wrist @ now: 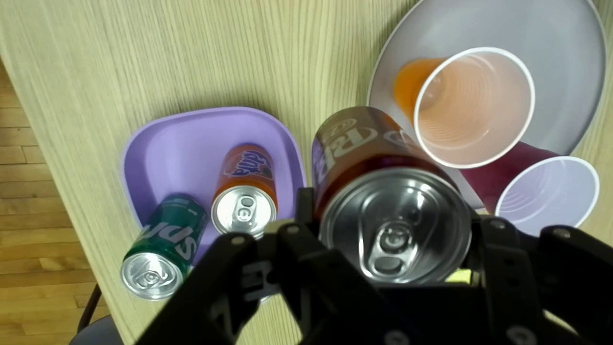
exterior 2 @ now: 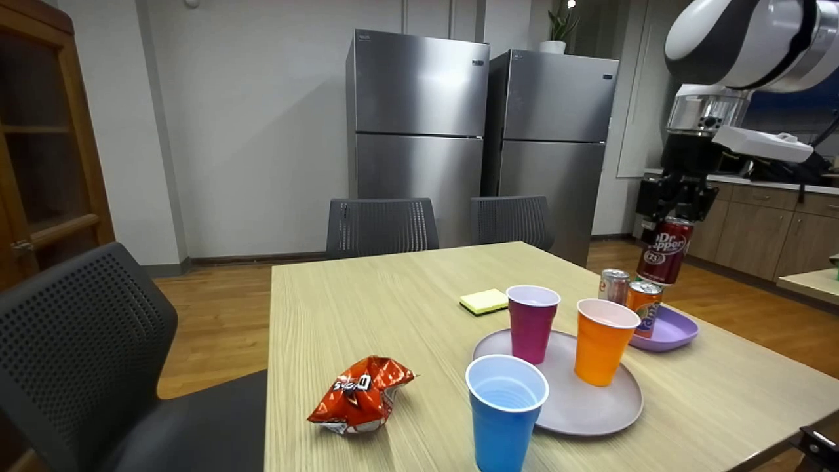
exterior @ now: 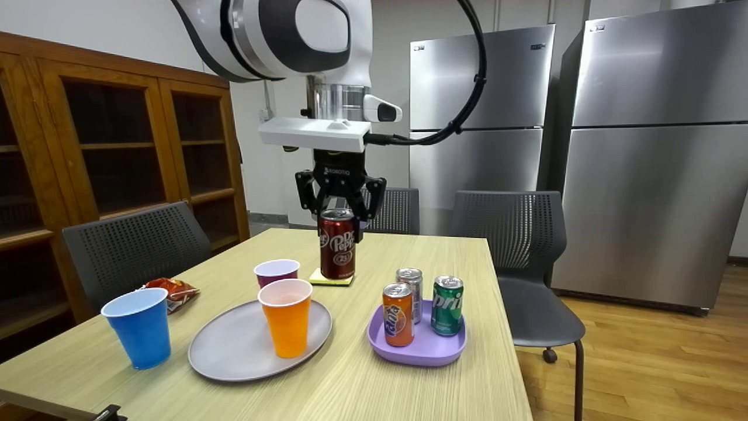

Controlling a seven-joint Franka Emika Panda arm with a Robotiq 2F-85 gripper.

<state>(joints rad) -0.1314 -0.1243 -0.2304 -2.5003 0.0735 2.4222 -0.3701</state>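
Above table (exterior: 421,251), gripper (exterior: 339,231) clasps Dr Pepper can (exterior: 338,254) by upper half, jaws parted can-wide, likely leaving base free.

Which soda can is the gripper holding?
The dark red Dr Pepper can, held in the gripper above the table; the orange Fanta, green Sprite and silver can stand in the purple tray.

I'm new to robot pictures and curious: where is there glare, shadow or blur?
Wrist view: glare atop the Dr Pepper can, Fanta can and Sprite can; fingers dark and soft-edged, likely out of focus. Both exterior views: pale sheen on the stainless-steel refrigerators. In an exterior view: a faint slanting shadow on the wall.
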